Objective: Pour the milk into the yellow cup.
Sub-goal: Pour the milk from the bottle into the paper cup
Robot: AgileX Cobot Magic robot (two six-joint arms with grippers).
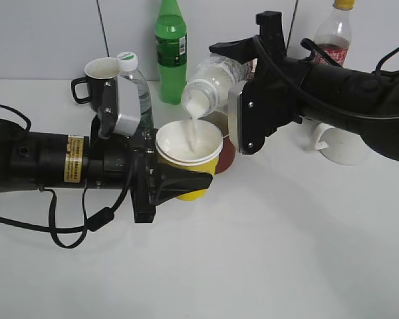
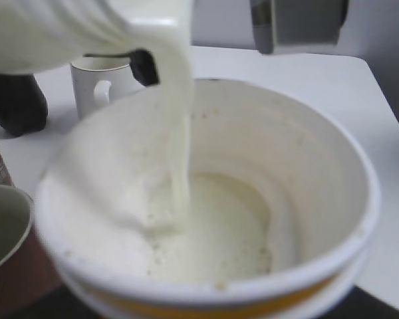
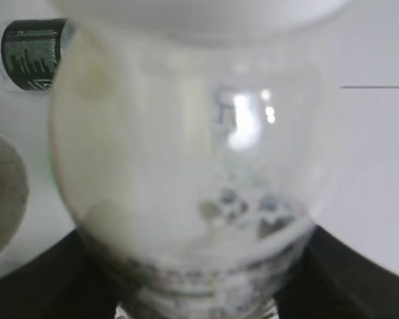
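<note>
Now, tipped milk bottle [image 1: 209,85] clamped in right jaws, white stream into yellow cup [image 1: 189,159], left jaws gripping it.

- You're facing a white counter [image 1: 286,252], smooth and evenly lit, with soft shadows.
- Behind it you see a pale grey wall [image 1: 46,40] of panels, split by dark vertical seams.
- The wall meets the counter's far edge along a straight line.
</note>
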